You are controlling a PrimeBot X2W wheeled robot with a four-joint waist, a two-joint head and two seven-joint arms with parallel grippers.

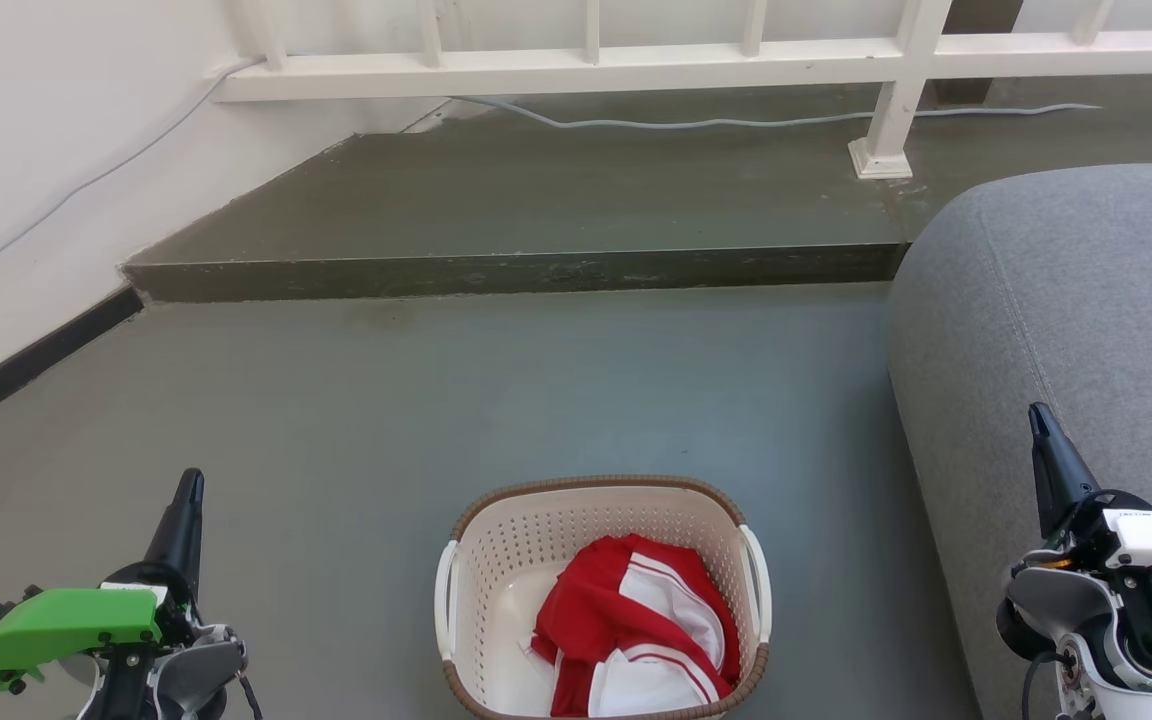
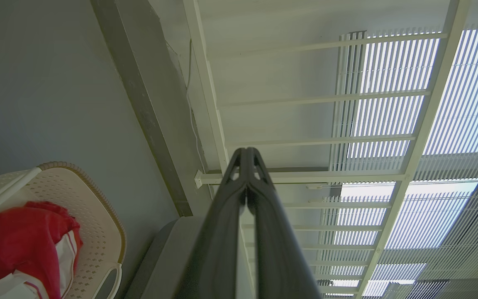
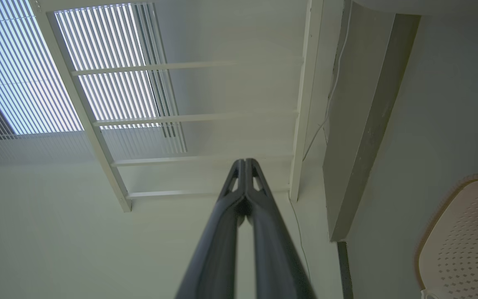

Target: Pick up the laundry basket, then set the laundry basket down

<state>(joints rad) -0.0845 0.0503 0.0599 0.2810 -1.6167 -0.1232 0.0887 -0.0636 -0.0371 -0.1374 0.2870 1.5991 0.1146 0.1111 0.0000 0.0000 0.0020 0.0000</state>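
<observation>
Grey floor (image 1: 536, 380) carries the laundry basket (image 1: 526, 540), near and central; left gripper (image 1: 192, 480) and right gripper (image 1: 1037, 413) flank it, fingers pressed together, holding nothing; this suits a basket awaiting lifting or one set down.

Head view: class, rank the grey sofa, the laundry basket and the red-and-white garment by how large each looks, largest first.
1. the grey sofa, even though the picture's edge cuts it off
2. the laundry basket, nearer the camera
3. the red-and-white garment, lying inside the basket
</observation>
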